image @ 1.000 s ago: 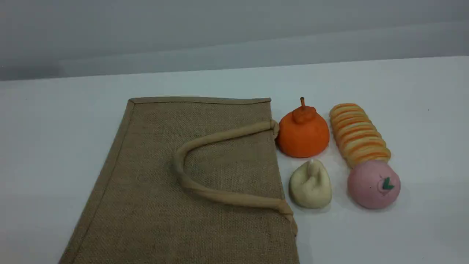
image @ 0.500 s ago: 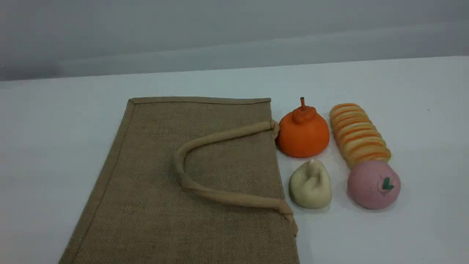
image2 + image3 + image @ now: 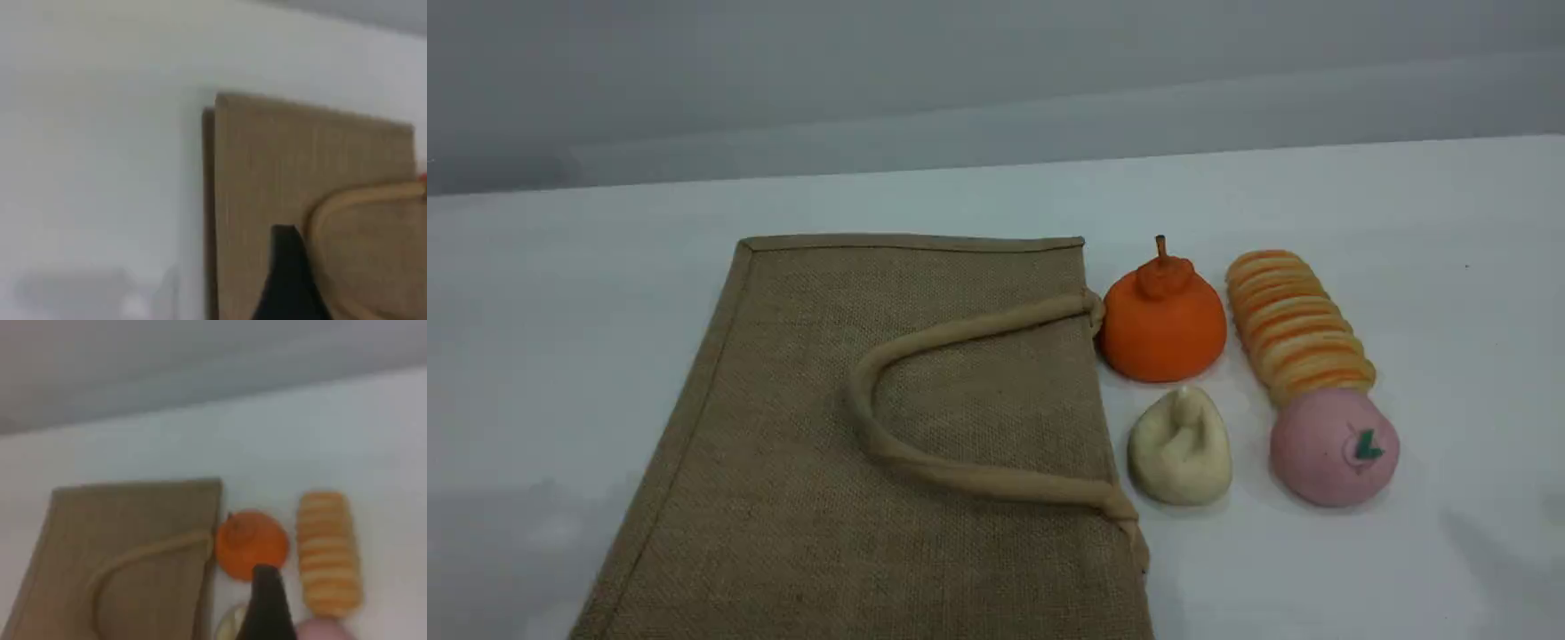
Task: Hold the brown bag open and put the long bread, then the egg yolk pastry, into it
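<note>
The brown bag point(image 3: 889, 444) lies flat on the white table, mouth edge to the right, one beige loop handle point(image 3: 960, 333) resting on top. Right of it lies the long bread point(image 3: 1298, 324), ridged yellow with orange stripes. The cream egg yolk pastry point(image 3: 1181, 449) sits close to the bag's mouth edge. Neither arm shows in the scene view. My left gripper point(image 3: 288, 267) hovers above the bag point(image 3: 267, 173), one dark fingertip visible, nothing held. High over the foods, my right gripper point(image 3: 265, 600) shows one fingertip by the egg yolk pastry, empty.
An orange dome-shaped piece with a stem point(image 3: 1163, 320) sits between the bag and the long bread. A pink ball with a green leaf mark point(image 3: 1334, 449) touches the bread's near end. White table point(image 3: 560, 311) spreads left of the bag and behind it.
Faint shadows have crept onto the table at the lower left and lower right of the scene view. The bag and the foods have not moved.
</note>
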{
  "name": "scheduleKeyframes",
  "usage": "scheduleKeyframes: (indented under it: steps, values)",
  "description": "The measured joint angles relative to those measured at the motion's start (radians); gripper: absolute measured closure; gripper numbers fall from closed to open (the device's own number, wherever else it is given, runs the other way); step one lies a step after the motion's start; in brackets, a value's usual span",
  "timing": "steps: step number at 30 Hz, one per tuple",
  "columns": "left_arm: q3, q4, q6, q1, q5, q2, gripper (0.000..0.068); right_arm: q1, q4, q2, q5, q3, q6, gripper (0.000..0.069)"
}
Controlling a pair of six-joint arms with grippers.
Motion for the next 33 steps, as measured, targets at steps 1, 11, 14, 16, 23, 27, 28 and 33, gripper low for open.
scheduleKeyframes:
  steps: [1, 11, 14, 16, 23, 27, 28, 33]
  values:
    - [-0.003, -0.017, 0.01, 0.0, -0.001, 0.046, 0.0252, 0.0, 0.003, 0.04, -0.001, -0.015, -0.002, 0.0217]
    - [-0.004, -0.27, 0.223, 0.0, -0.037, 0.416, 0.0252, 0.001, 0.077, 0.407, -0.006, -0.125, -0.106, 0.0217]
    - [-0.004, -0.406, 0.347, -0.001, -0.047, 0.494, 0.0252, 0.001, 0.112, 0.481, -0.011, -0.135, -0.151, 0.0217]
    - [-0.004, -0.499, 0.427, -0.001, -0.055, 0.538, 0.0252, 0.001, 0.142, 0.521, -0.016, -0.137, -0.185, 0.0217]
    - [-0.005, -0.727, 0.653, -0.059, -0.125, 0.637, 0.0252, 0.001, 0.287, 0.607, -0.016, -0.137, -0.322, 0.0217]
    - [-0.03, -0.726, 0.659, -0.128, -0.175, 0.696, 0.0252, 0.001, 0.373, 0.618, -0.017, -0.137, -0.41, 0.0217]
    - [-0.037, -0.725, 0.652, -0.143, -0.179, 0.712, 0.0252, 0.001, 0.393, 0.619, -0.017, -0.137, -0.427, 0.0217]
    - [-0.104, -0.722, 0.62, -0.196, -0.182, 0.804, 0.0252, 0.001, 0.436, 0.622, -0.017, -0.137, -0.47, 0.0217]
